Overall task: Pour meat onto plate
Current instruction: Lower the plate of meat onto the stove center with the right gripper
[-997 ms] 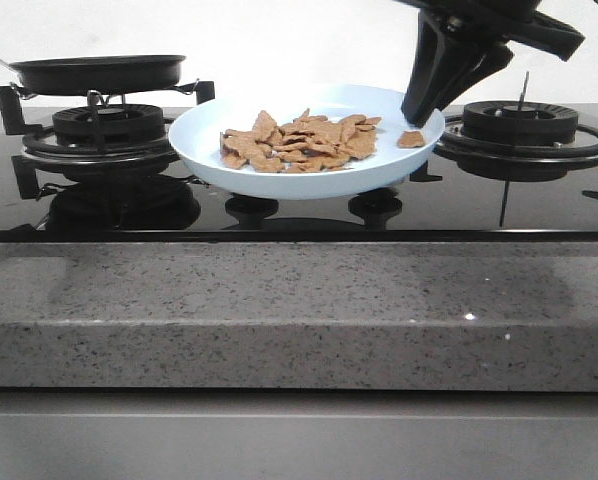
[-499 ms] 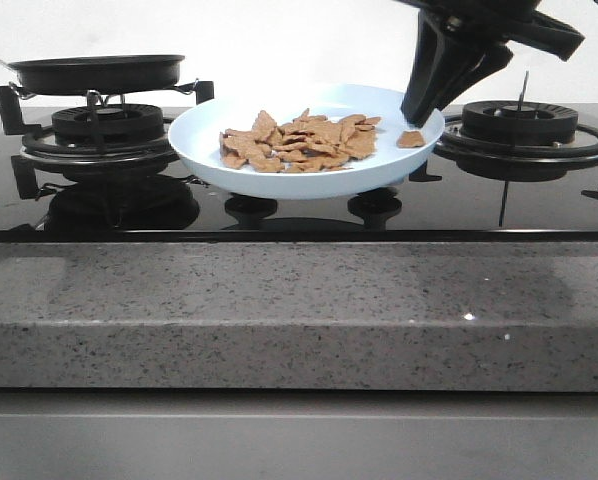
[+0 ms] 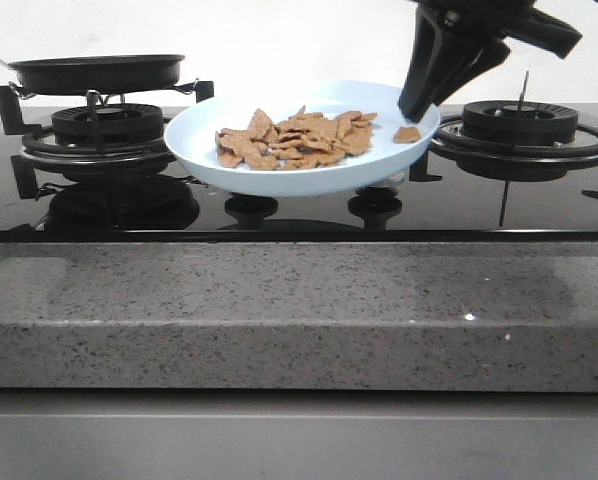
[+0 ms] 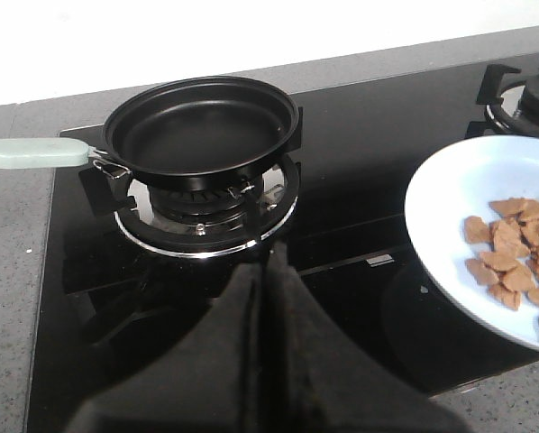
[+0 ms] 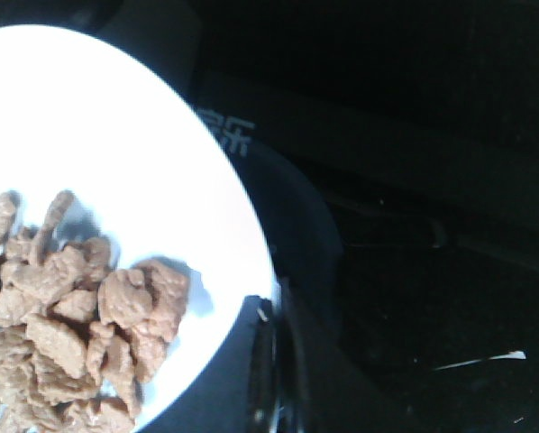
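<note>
Black glass cooktop (image 3: pixel 299 212) on grey speckled tabletop (image 3: pixel 299 310). Plate (image 3: pixel 194 140) is held in the air above mid-cooktop between the burners, my right end effector (image 3: pixel 416 105) clamped on its right rim. Empty black frying pan (image 4: pixel 202 126) on burner left of plate. Meat (image 3: pixel 294 140) heaped on plate. My left end effector (image 4: pixel 265 271) pressed together, holding nothing, near pan.

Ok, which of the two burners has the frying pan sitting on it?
The left burner, on the robot's left side. The black frying pan with the pale green handle rests on its grate and is empty. The right burner carries nothing on it.
</note>
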Action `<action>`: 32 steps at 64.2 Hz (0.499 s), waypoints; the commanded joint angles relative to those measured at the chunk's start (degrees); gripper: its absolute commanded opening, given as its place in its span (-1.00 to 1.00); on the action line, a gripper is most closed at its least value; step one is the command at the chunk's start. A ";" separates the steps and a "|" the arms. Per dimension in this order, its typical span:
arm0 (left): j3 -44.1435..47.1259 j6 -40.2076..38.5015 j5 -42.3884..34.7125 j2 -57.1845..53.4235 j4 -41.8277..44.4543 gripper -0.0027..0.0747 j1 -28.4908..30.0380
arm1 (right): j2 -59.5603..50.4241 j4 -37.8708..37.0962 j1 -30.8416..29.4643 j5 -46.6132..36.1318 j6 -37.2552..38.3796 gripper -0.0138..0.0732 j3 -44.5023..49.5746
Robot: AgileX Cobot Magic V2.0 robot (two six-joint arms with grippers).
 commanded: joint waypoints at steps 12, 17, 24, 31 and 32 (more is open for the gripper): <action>-1.67 -0.65 -4.86 -0.23 -0.33 -0.98 -0.45 | 2.00 4.00 -3.33 1.94 -0.33 -0.84 -12.07; -1.67 -0.65 -4.86 -0.23 -0.33 -0.98 -0.45 | 4.32 4.00 -4.40 3.19 -0.33 -0.84 -16.65; -1.67 -0.65 -4.86 -0.23 -0.33 -0.98 -0.45 | 8.91 4.04 -5.69 4.55 -0.33 -0.84 -23.69; -1.67 -0.65 -4.86 -0.23 -0.33 -0.98 -0.45 | 13.68 4.04 -6.58 5.47 -0.33 -0.84 -29.83; -1.67 -0.65 -4.86 -0.23 -0.33 -0.98 -0.45 | 14.31 4.04 -6.65 5.55 -0.33 -0.84 -30.56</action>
